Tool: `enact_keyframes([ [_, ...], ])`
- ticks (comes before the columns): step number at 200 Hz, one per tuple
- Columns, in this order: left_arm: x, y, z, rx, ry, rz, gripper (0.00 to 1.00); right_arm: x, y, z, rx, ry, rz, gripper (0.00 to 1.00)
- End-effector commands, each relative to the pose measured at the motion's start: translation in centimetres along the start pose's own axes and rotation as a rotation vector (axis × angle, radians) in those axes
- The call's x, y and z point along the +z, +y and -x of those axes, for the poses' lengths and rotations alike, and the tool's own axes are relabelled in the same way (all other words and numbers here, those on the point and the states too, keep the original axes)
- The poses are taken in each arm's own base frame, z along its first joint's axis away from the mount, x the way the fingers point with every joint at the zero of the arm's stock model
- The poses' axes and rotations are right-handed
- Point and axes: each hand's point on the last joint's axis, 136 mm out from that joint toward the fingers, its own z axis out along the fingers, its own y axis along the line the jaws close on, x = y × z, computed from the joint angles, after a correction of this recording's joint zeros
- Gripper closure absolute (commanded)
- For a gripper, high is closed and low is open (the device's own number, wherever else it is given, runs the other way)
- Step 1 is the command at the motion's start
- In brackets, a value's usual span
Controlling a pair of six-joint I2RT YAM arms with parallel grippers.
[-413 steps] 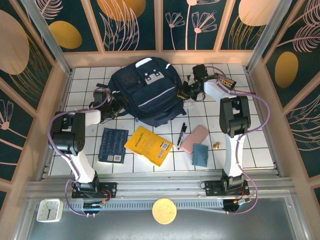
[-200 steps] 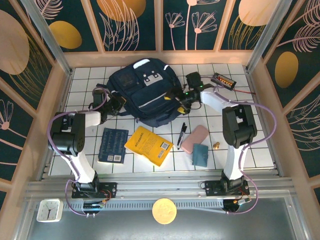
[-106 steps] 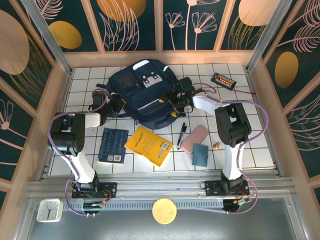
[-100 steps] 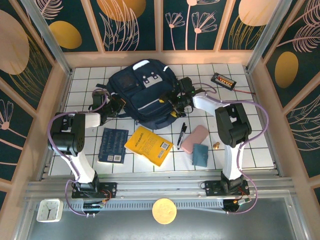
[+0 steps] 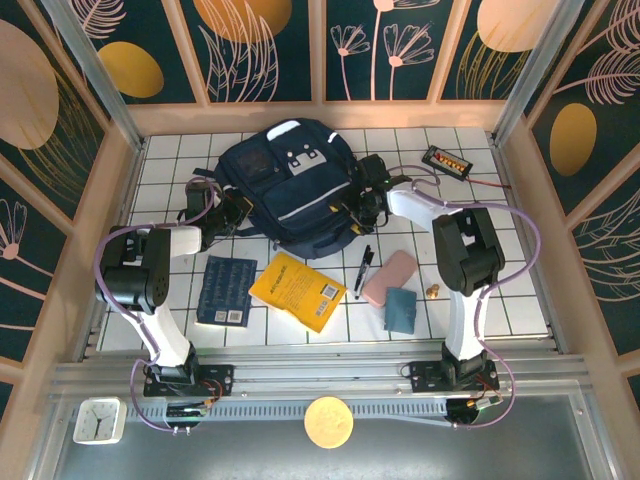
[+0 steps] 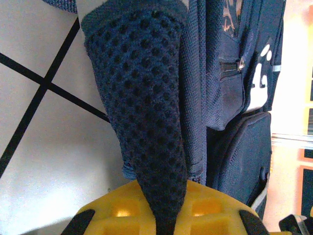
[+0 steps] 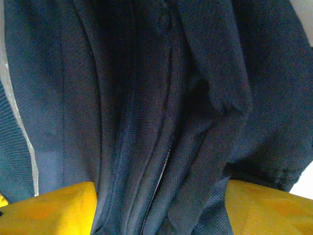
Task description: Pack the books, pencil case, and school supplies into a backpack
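While the left gripper [image 6: 164,215] clamps the strap [image 6: 142,98], backpack [image 5: 290,185] fabric sits between the right gripper [image 7: 161,205] jaws, grip unclear, so unzipping looks next.

Right gripper [image 7: 161,208] sat close against the backpack [image 7: 146,98]: dark navy fabric, a zip seam running down the middle. Yellow fingers [image 7: 49,205] stood apart, bunched folds between them. Sliver of white table [image 7: 304,183] at right.

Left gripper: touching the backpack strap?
Touching. Left wrist view: the mesh backpack strap runs down into the left gripper, pinched between its shut yellow fingers.
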Motion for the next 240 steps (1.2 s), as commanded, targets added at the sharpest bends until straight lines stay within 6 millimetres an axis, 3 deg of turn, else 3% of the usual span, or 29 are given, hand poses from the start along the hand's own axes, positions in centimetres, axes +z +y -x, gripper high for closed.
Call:
enact_keyframes([
  [1,-0.6,-2.0,-0.2,0.054,0.013,-0.078,1.0,2.2,-1.1,2.3,0.016,-0.05,-0.043,0.31],
  [13,-0.5,-1.7,-0.4,0.054,0.019,-0.072,1.0,2.7,-0.6,2.7,0.013,-0.053,-0.026,0.33],
  [30,-0.4,-1.3,-0.8,0.059,0.034,-0.063,1.0,3.2,-0.3,3.0,0.023,-0.058,-0.012,0.46],
  [64,-0.3,-0.6,-1.3,0.077,0.055,-0.045,1.0,2.8,-0.1,3.1,0.037,-0.076,0.003,1.0],
  [85,-0.4,-0.6,-1.4,0.1,0.063,-0.04,1.0,1.5,1.2,3.4,0.03,-0.097,0.031,1.0],
  [108,-0.8,-1.3,-1.2,0.176,0.071,-0.027,1.0,-0.8,4.0,3.8,0.013,-0.119,0.1,1.0],
  [118,-1.2,-1.7,-0.9,0.225,0.067,-0.012,0.87,-2.1,5.3,4.0,0.004,-0.132,0.13,1.0],
  [130,-1.8,-2.2,-0.7,0.278,0.06,-0.005,0.81,-3.5,6.6,4.1,-0.007,-0.145,0.162,1.0],
  [137,-2.7,-3.4,-0.4,0.314,0.041,-0.021,0.76,-4.5,7.5,4.2,-0.015,-0.154,0.186,1.0],
  [149,-3.6,-4.2,-0.3,0.356,0.028,-0.026,0.6,-5.7,8.5,4.3,-0.025,-0.163,0.212,1.0],
  [190,-7.1,-5.7,-1.1,0.478,0.005,-0.047,0.4,-9.0,11.5,4.5,-0.058,-0.174,0.279,1.0],
  [240,-10.5,-5.3,-4.2,0.578,0.061,-0.06,0.37,-11.9,13.9,5.2,-0.089,-0.168,0.332,1.0],
])
